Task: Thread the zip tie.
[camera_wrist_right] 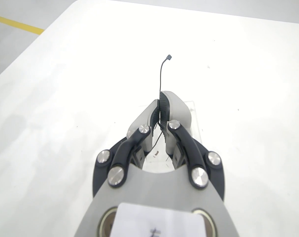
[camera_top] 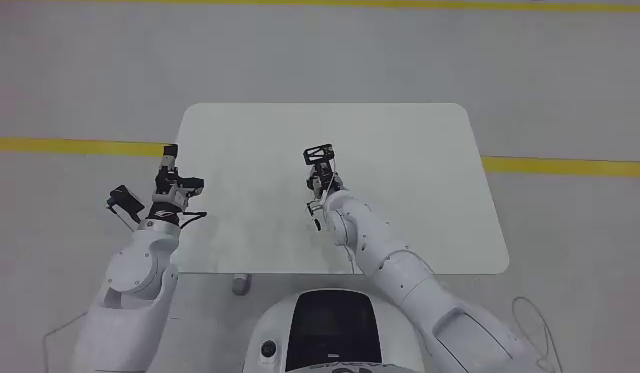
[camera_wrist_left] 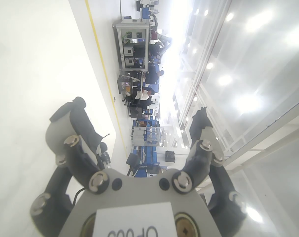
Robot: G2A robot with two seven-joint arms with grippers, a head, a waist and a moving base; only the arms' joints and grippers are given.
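Top view: zip tie (camera_top: 316, 154) mid table (camera_top: 430, 173).

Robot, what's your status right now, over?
Left end effector open, empty. Right end effector shut on zip tie, head end poking out above table. No obstruction seen.

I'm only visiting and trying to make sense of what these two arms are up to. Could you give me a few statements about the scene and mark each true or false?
1. The right gripper is shut on the zip tie. True.
2. The left gripper grips the zip tie too. False: it is open and holds nothing, over by the edge of the table.
3. The zip tie lies loose on the table. False: it is pinched between the right gripper's fingers, with one end sticking out past them.
4. The two grippers are well apart from each other. True.
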